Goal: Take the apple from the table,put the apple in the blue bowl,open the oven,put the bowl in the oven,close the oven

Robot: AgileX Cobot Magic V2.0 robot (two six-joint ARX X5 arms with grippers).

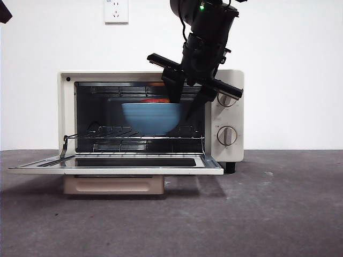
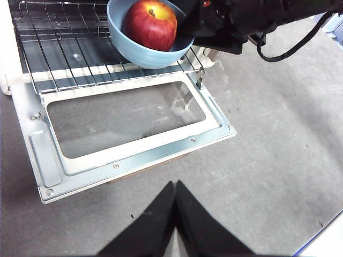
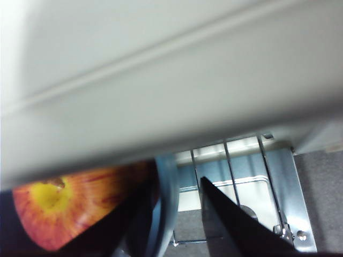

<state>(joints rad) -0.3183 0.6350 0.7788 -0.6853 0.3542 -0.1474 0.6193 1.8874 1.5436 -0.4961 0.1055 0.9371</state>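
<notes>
Bowl-into-oven step is underway: right gripper (image 1: 182, 110) is parted around the rim of the blue bowl (image 1: 151, 118) — one jaw inside, one outside — and the bowl is resting within the oven (image 1: 150, 115) mouth, on the wire rack (image 1: 115, 134). Apple (image 2: 151, 24) is sitting in the bowl, stem dimple facing up. Bowl is sitting upright, opening upward, no long axis. Next move is calling for lifting the gripper clear of the bowl, backing out over the open door (image 2: 128, 134). Left gripper (image 2: 174, 195) is waiting above the surface (image 1: 268, 214), jaws pressed together, empty.
</notes>
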